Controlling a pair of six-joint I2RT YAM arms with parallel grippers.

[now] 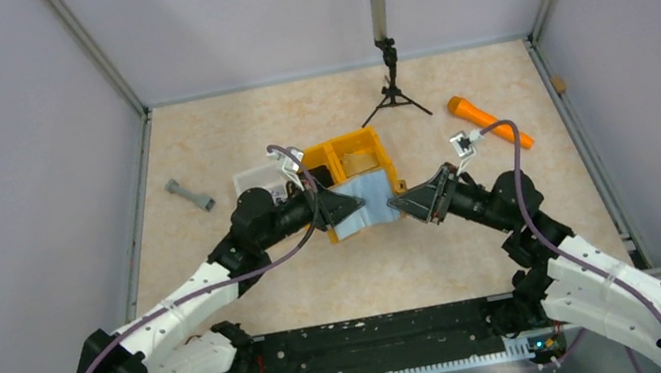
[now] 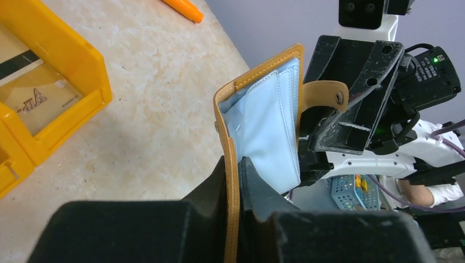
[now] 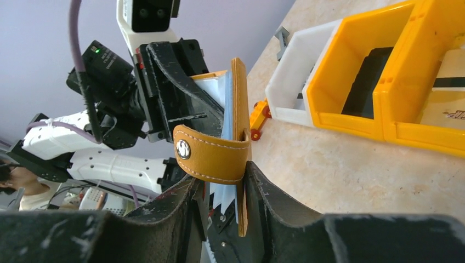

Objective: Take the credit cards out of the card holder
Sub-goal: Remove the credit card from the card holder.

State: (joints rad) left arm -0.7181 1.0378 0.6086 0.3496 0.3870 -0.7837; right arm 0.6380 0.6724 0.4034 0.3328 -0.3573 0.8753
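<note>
The card holder (image 1: 360, 207) is tan with a pale blue lining. It hangs open in the air between both grippers, just in front of the orange bin (image 1: 382, 153). My left gripper (image 1: 350, 205) is shut on its left edge (image 2: 233, 181). My right gripper (image 1: 397, 204) is part open round its right edge (image 3: 239, 137), beside the snap strap (image 3: 211, 156). No cards show in the blue pockets (image 2: 268, 126). One pale card with a dark stripe (image 2: 33, 98) lies inside the orange bin; it also shows in the right wrist view (image 3: 449, 112).
A white bin (image 1: 254, 179) adjoins the orange bin on its left. An orange cylindrical stick (image 1: 489, 124) lies at the back right. A grey dumbbell-shaped piece (image 1: 190, 196) lies at the left. A small tripod with an upright tube (image 1: 382, 36) stands at the back.
</note>
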